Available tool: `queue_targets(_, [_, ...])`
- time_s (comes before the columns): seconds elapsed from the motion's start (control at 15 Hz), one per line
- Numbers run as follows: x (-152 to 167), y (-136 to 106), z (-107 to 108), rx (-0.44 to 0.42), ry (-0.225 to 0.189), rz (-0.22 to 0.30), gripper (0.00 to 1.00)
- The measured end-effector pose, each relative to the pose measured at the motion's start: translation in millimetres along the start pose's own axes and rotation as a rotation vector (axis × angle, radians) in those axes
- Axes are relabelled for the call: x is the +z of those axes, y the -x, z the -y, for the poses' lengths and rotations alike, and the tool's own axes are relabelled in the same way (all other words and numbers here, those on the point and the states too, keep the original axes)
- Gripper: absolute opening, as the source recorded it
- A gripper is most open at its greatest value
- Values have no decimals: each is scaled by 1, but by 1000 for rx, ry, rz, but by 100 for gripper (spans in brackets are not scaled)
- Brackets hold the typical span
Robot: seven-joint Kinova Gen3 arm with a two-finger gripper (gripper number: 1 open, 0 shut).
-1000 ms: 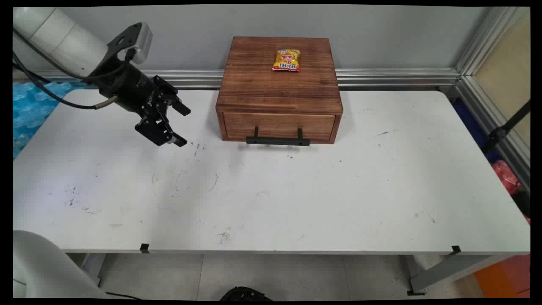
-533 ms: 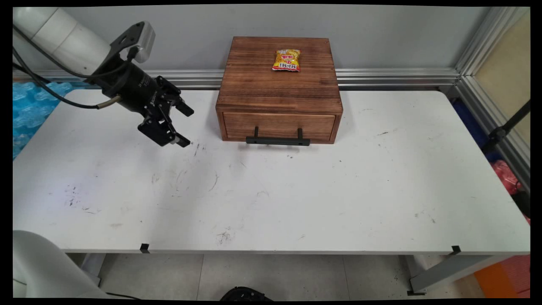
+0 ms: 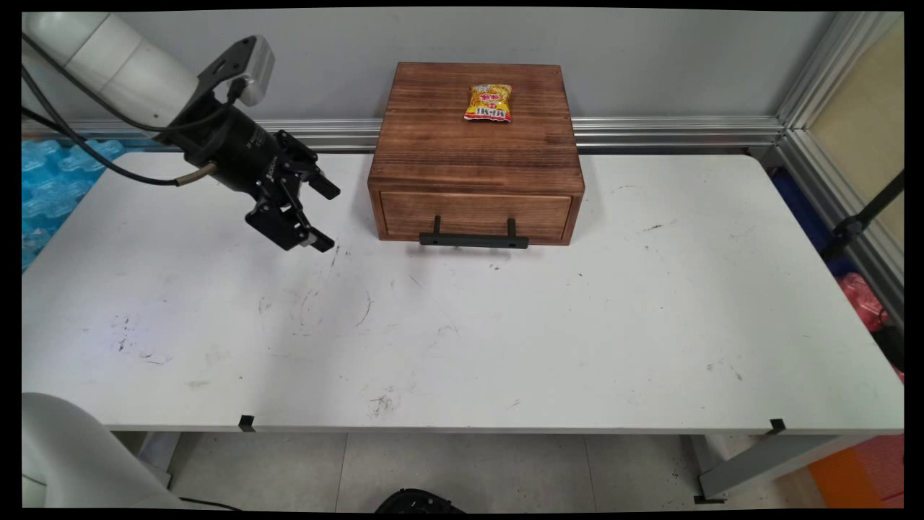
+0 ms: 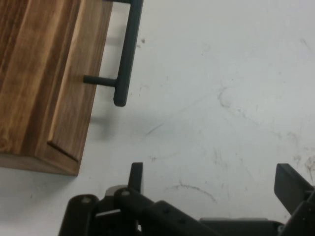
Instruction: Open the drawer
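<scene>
Two fingers spread wide and holding nothing, our gripper (image 3: pixel 323 217) hovers left of the wooden box (image 3: pixel 476 144); its drawer is shut, black handle (image 3: pixel 473 239) in front, and a yellow snack packet (image 3: pixel 489 102) lies on top

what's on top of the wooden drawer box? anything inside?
On top of the wooden drawer box lies one yellow snack packet, near the back edge. The drawer is closed, so its inside cannot be seen.

There was one wooden drawer box (image 3: pixel 476 152) with one black handle (image 3: pixel 473 240), one yellow snack packet (image 3: pixel 489 102), one desk (image 3: pixel 505 339) and one claw (image 3: pixel 323 216).
</scene>
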Motion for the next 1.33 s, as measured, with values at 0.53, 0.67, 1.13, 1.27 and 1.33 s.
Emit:
queue_targets(0.53, [13,-24,-2,-12,-25,9,100])
queue_targets(0.67, [17,-31,-2,-11,-36,16,100])
queue_targets(1.13, [37,-58,-4,27,-79,41,100])
queue_targets(1.27, [43,-64,-4,36,-89,44,100])
queue_targets(1.33, [48,-68,-5,43,-95,46,100])
